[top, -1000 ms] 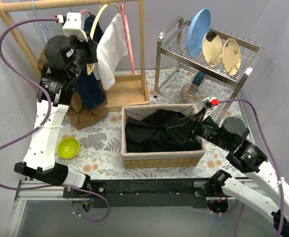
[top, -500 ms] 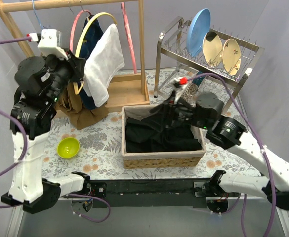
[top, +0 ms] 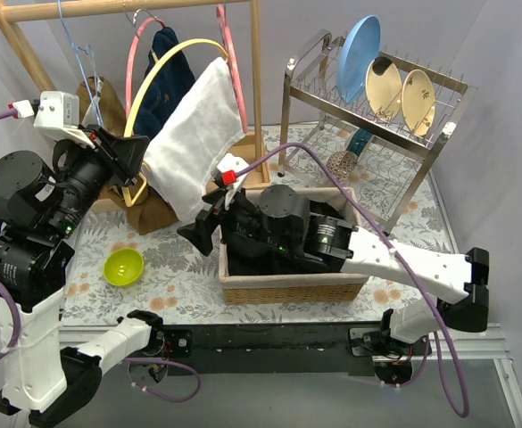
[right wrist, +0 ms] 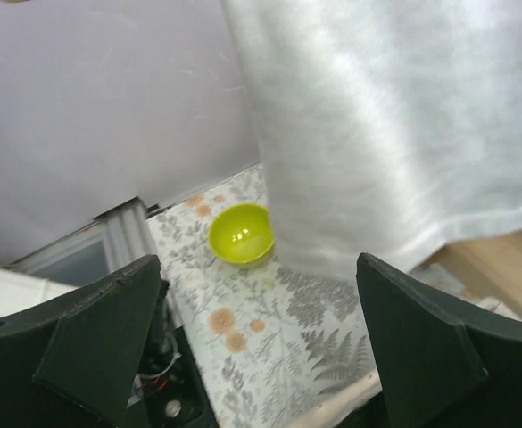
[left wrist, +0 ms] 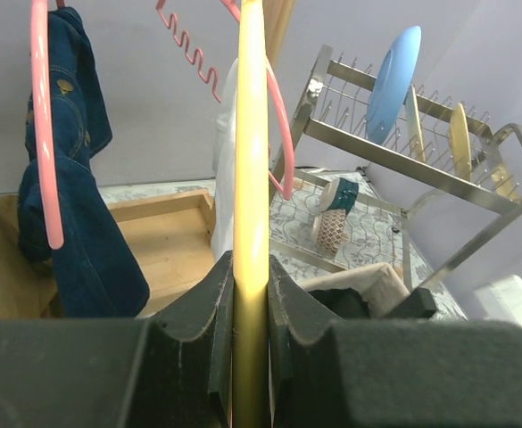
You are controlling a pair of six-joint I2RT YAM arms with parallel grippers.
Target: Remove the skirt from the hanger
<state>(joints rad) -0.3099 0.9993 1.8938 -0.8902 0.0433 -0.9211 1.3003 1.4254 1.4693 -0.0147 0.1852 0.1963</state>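
Floral tabletop, grey walls. Yellow hanger with smooth white skirt clamped in left end effector; right end effector spread wide.

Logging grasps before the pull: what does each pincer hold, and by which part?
The left pincer is shut on the yellow hanger, on its hoop. The right pincer is open, holding nothing, facing the white skirt.

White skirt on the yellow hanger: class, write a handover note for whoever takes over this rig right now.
Left gripper: fingers shut on the yellow hanger, holding it up.
Right gripper: open, empty, facing the white skirt, not touching it.
Done: hanger gripped.
Left: grasp the skirt with the right gripper and pull it off the hanger.
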